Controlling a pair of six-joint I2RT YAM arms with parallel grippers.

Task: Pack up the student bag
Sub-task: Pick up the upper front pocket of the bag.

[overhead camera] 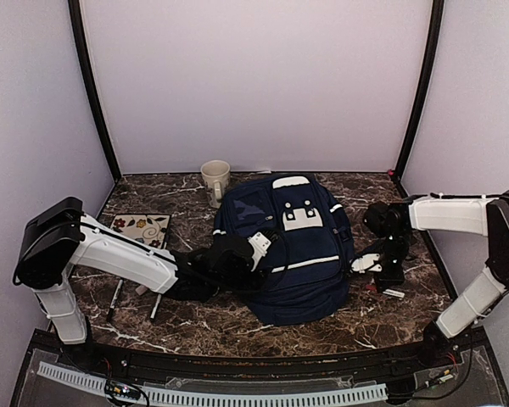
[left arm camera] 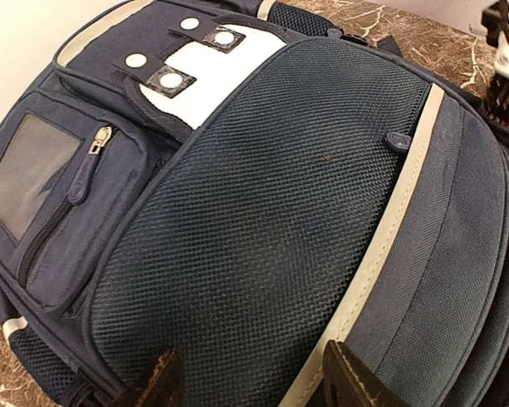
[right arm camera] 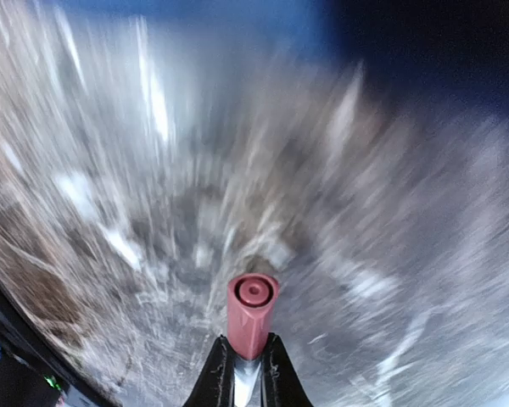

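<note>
The student bag [overhead camera: 301, 254], navy with white stripes and a white front patch, lies flat in the middle of the table. My left gripper [overhead camera: 256, 248] is open at the bag's left side. In the left wrist view its fingers [left arm camera: 356, 383] straddle the bag's mesh front pocket [left arm camera: 263, 220], close above the fabric and holding nothing. My right gripper [overhead camera: 382, 273] hovers over the table just right of the bag. It is shut on a pink-red marker [right arm camera: 253, 315] that points down at the blurred marble.
A cream mug [overhead camera: 215, 180] stands behind the bag at the left. A floral notebook [overhead camera: 141, 227] lies at the left, with two pens [overhead camera: 114, 298] in front of it. The marker's white end shows under the right gripper. Walls enclose the table.
</note>
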